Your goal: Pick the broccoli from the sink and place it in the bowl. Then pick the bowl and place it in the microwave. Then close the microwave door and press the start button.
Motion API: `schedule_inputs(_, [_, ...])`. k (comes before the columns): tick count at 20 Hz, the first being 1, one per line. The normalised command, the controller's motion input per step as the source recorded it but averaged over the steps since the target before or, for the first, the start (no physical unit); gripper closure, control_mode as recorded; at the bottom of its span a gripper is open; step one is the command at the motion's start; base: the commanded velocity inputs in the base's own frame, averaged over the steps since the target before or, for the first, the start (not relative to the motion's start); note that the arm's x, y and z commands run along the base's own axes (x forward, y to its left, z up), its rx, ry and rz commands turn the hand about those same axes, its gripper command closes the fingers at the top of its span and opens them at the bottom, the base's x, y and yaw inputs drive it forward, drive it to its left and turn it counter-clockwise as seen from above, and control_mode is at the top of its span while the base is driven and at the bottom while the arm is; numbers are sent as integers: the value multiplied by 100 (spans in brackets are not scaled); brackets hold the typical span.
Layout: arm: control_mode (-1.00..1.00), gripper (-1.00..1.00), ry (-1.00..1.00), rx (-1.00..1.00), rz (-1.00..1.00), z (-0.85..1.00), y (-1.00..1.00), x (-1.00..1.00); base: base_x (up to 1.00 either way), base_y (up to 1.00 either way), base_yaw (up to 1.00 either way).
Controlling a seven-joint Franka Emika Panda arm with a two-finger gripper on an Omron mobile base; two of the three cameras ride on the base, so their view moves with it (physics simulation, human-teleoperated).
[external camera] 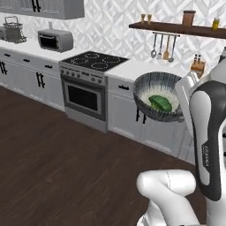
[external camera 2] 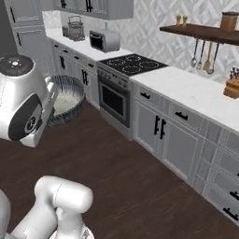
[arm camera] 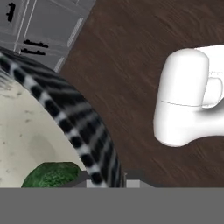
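**Bowl carried in the air with the broccoli inside**

The bowl (external camera: 158,96) hangs tilted above the dark wood floor (external camera: 66,163), in front of the grey cabinets (external camera: 132,112) and to the right of the oven (external camera: 84,95). The broccoli (external camera: 160,103) lies on its pale cream inside, near the lower rim. In the hand view, the pincer (arm camera: 107,180) is clamped narrow on the bowl's striped rim, with the broccoli just beside it.

Open wood floor (external camera: 66,154) below carried bowl (external camera: 150,86); stove (external camera: 88,84) and cabinets (external camera 2: 168,126) wall far side.
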Motion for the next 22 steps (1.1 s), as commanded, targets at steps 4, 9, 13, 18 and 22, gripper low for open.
schedule_inputs(4, [100, 100, 0, 0, 0, 0, 0, 0, 100, 33, 29])
schedule_inputs(9, [100, 100, 0, 0, 0, 0, 0, 0, 100, 2, 32])
schedule_inputs(13, [100, 100, 0, 0, 0, 0, 0, 0, 100, 0, 73])
schedule_inputs(18, [100, 100, 0, 0, 0, 0, 0, 0, 100, -24, 69])
schedule_inputs(22, [100, 100, 0, 0, 0, 0, 0, 0, 100, -59, 50])
